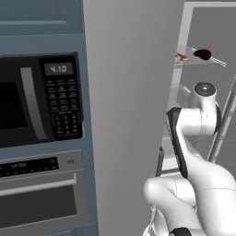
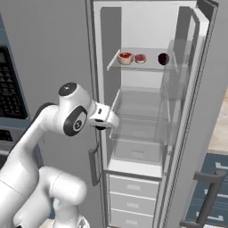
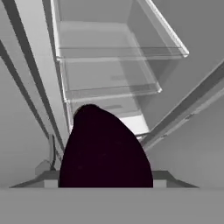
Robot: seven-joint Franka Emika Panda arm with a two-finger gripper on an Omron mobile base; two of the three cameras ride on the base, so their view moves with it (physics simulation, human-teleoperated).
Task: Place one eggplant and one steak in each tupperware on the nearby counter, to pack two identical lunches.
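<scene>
A glossy, almost black eggplant (image 3: pixel 105 153) bulks up large at the bottom of the hand view, and my gripper (image 3: pixel 105 183) is shut on it. In the right base view the hand (image 2: pixel 106 118) hangs just outside the open fridge, at the left edge of its middle shelves. On the top glass shelf lie two red steaks (image 2: pixel 140 58) and a second dark eggplant (image 2: pixel 163 59) (image 1: pixel 203 54). The tupperware is out of view. A strip of the beige counter (image 2: pixel 221 127) shows at the far right.
The fridge stands open, with bare glass shelves (image 2: pixel 142 100) and white drawers (image 2: pixel 133 187) below. A red steak with a pale side sits left of the other steak. The fridge door (image 2: pixel 191 111) swings out on the right. Microwave (image 1: pixel 41 99) and oven (image 1: pixel 37 193) are on the left.
</scene>
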